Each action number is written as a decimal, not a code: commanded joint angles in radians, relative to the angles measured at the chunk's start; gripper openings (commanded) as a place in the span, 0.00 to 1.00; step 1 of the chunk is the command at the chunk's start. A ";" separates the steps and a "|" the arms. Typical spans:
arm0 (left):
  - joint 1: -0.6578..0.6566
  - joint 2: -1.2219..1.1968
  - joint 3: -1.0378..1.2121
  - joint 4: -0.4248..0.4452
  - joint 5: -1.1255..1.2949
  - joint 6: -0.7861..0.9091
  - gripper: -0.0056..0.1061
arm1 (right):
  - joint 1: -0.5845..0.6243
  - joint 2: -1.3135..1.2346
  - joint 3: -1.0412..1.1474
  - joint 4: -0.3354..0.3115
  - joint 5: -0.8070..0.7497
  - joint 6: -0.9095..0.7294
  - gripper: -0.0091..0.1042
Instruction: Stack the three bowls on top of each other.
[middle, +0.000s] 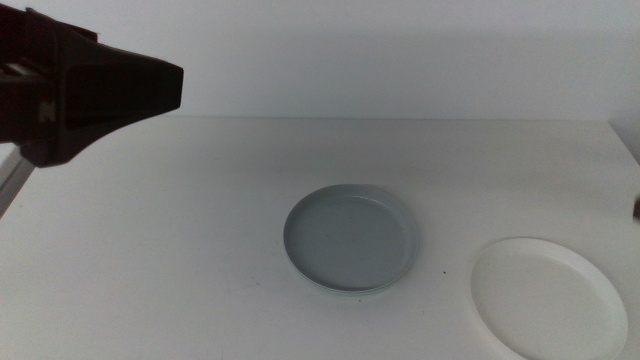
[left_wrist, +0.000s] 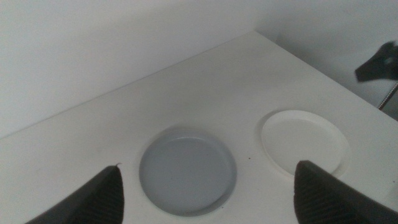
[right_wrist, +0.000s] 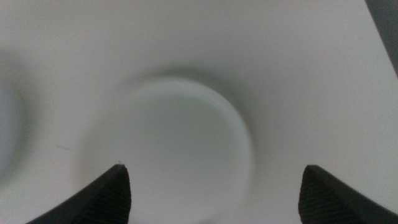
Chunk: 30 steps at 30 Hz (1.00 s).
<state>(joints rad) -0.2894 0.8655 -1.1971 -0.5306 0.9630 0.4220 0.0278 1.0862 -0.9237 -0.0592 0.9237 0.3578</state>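
The pale grey bowl (middle: 350, 238) sits at the table's middle. A thin mint green rim (middle: 345, 292) shows under its near edge, so it rests in the mint green bowl. The white bowl (middle: 548, 297) lies apart at the near right. My left gripper (left_wrist: 208, 166) hangs open and empty high above the table's left, looking down on the grey bowl (left_wrist: 186, 174) and white bowl (left_wrist: 303, 143); in the middle view its arm (middle: 100, 90) fills the upper left. My right gripper (right_wrist: 214, 167) is open and empty above the white bowl (right_wrist: 174, 143).
The white table (middle: 200, 200) ends at a pale wall at the back and at a right edge beyond the white bowl. The right arm's dark tip (left_wrist: 379, 62) shows in the left wrist view, and a sliver of it (middle: 636, 205) at the middle view's right border.
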 joint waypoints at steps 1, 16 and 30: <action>0.000 -0.004 0.001 -0.001 -0.011 0.000 0.89 | -0.061 0.106 -0.006 -0.039 0.055 -0.025 0.90; 0.000 -0.004 0.001 -0.001 -0.011 0.000 0.89 | -0.197 0.626 0.025 0.236 -0.155 -0.287 0.80; 0.000 -0.004 0.001 -0.001 -0.011 0.000 0.89 | -0.183 0.450 -0.059 0.312 -0.148 -0.242 0.06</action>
<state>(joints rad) -0.2894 0.8655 -1.1971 -0.5289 0.9607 0.4220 -0.1606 1.5903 -0.9470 0.2241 0.7727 0.1048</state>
